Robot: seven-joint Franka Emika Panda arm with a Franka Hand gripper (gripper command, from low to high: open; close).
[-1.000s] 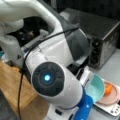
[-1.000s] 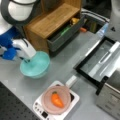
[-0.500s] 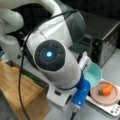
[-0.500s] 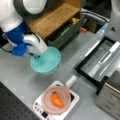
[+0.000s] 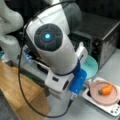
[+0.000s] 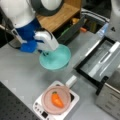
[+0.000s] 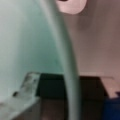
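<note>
Since half a second ago the arm has carried the teal bowl (image 6: 55,57) a little toward a front view's right, so it now hangs clear of the wooden shelf (image 6: 56,16).

In a front view the gripper (image 6: 46,50) stands at the bowl's near rim, at that view's left. Its white fingers (image 6: 47,42) reach down over the edge, and we judge them clamped on the rim, which would explain why the bowl sits slightly tilted and raised off the grey table (image 6: 17,75). The plate rests on a white scale (image 6: 40,108) with a carrot (image 6: 57,99) lying on it, just below the bowl. A dark open tray (image 6: 100,61) lies to that view's right.

In a front view from behind the arm, its big white housing (image 5: 53,50) sits above the gripper; only a slice of the bowl (image 5: 90,65) shows beside the black oven (image 5: 105,37), above the plate (image 5: 103,93) and carrot (image 5: 107,89).

In the wrist view the bowl's rim (image 7: 66,62) runs upright through the middle, with one finger (image 7: 23,92) pressed against its inner wall.
</note>
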